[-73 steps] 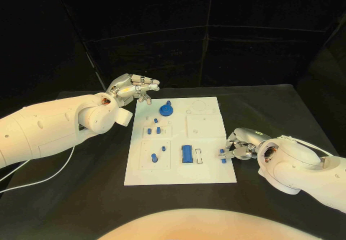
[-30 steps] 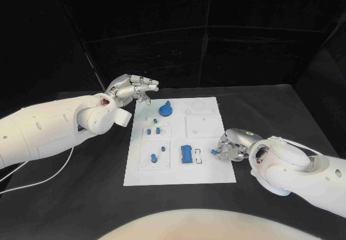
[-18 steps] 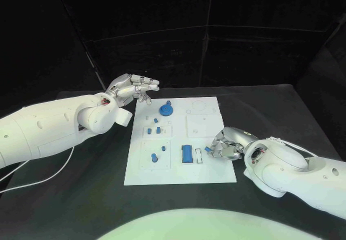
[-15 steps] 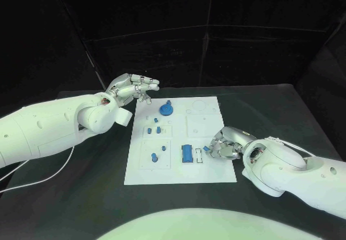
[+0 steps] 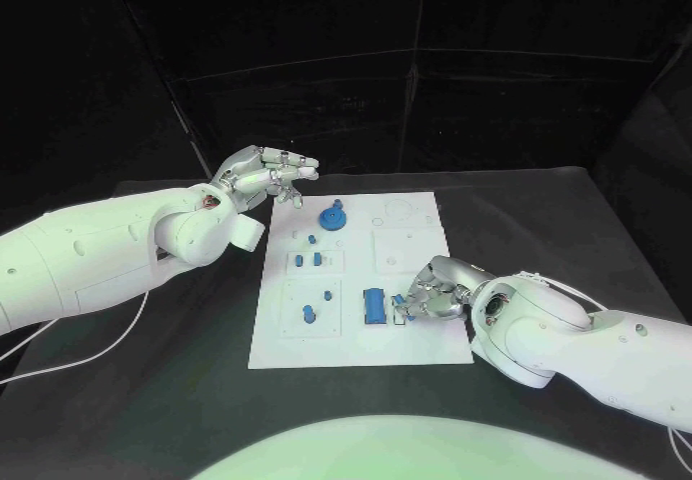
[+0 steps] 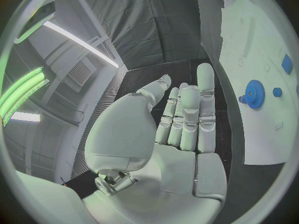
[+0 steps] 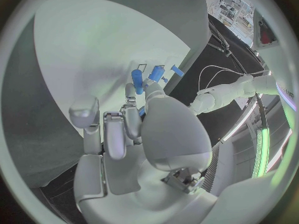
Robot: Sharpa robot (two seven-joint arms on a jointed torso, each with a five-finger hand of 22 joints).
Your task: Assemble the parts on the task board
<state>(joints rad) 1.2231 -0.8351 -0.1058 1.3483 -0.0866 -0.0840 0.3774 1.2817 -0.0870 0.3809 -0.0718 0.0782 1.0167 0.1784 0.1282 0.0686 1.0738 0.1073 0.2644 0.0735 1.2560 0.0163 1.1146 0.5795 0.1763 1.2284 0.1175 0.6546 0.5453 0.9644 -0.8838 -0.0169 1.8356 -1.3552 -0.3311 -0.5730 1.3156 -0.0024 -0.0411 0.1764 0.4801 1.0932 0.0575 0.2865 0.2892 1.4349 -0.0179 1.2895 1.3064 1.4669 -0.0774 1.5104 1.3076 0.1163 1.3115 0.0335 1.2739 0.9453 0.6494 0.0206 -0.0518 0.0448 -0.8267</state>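
**Task board, blue parts, 2 hands: state at this moment**

Task board [image 5: 411, 335]: white plate lying in the middle of the black table [image 5: 562, 220], long side running from the near edge to the far edge.

Blue parts on the board: a gear-like round piece [image 5: 333, 216] near the far left corner; small pegs [image 5: 307, 260] in the left half, their exact number hard to read; a short slanted piece [image 5: 309, 315] toward the near left corner; a long block [image 5: 374, 305] standing in its recess near the board's middle, toward the near edge.

Right hand [image 5: 431, 294]: over the board's right half, just beside the long block. Fingers curled in around a small blue part [image 5: 402, 305]; both its ends are visible past the fingers. In the right wrist view the thumb covers the contact, so how the part is pinched cannot be made out.

Left hand [image 5: 268, 175]: raised beyond the board's far left corner, apart from the board. Fingers straight and close together in the left wrist view, holding nothing.
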